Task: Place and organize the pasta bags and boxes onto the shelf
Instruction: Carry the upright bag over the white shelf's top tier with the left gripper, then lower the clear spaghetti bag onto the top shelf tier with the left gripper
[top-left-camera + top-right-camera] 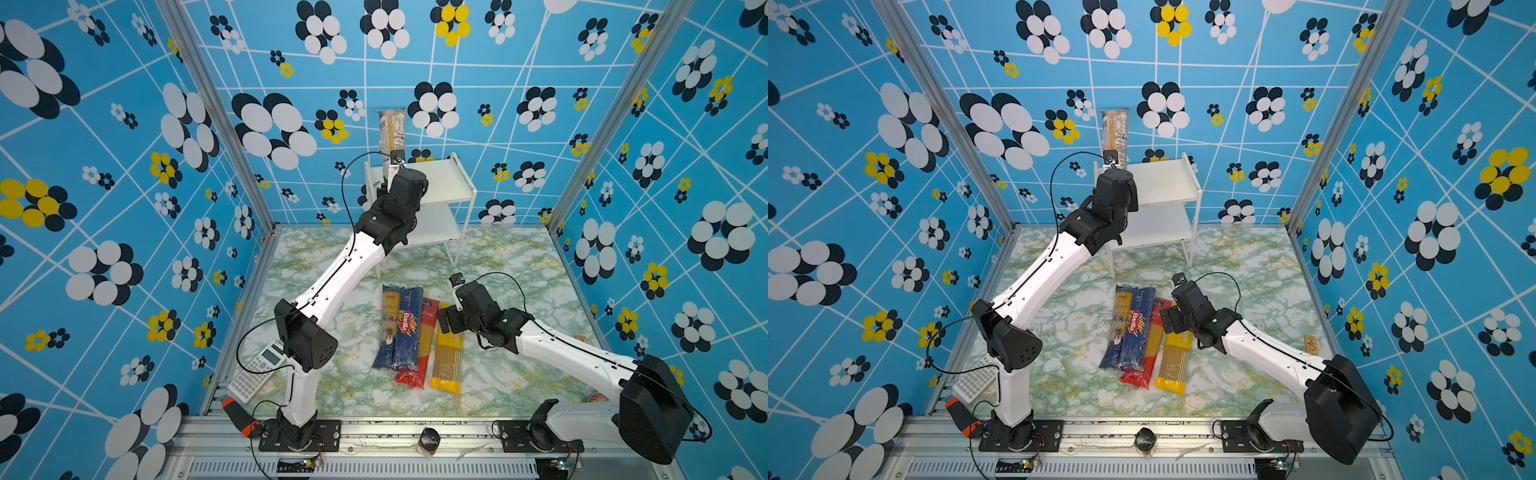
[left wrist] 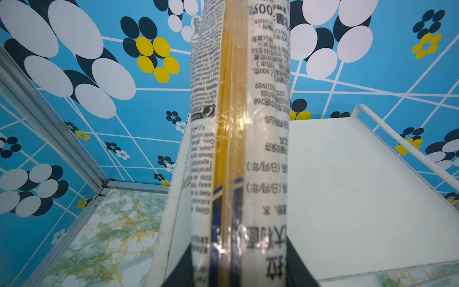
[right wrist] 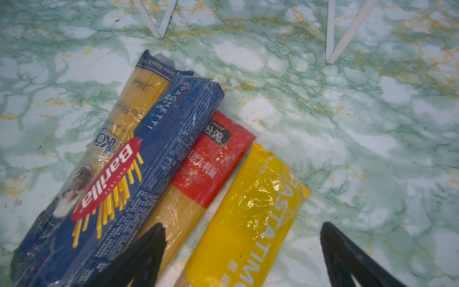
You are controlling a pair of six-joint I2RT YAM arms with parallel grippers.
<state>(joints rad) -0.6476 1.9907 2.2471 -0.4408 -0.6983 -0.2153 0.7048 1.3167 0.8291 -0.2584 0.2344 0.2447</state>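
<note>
Shelf (image 1: 444,178): white, two flat boards on thin legs, upright at the back of the table (image 1: 519,291).

Clear printed pack (image 1: 391,129): held upright over the top board's left edge, yellow spaghetti showing through a clear strip. Contact with the board can't be told.

Four packs flat before the shelf, side by side:
- clear and dark-blue bag (image 1: 388,307)
- dark-blue Barilla pack (image 1: 407,328), lapping onto it
- red-ended bag (image 1: 424,345)
- yellow-ended bag (image 1: 448,357)

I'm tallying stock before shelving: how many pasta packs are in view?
5. One white-label pack upright in the left gripper at the left side of the shelf; four lying together on the table: clear-and-blue bag, Barilla pack, red-ended bag, yellow-ended bag. The arms may hide more.
</note>
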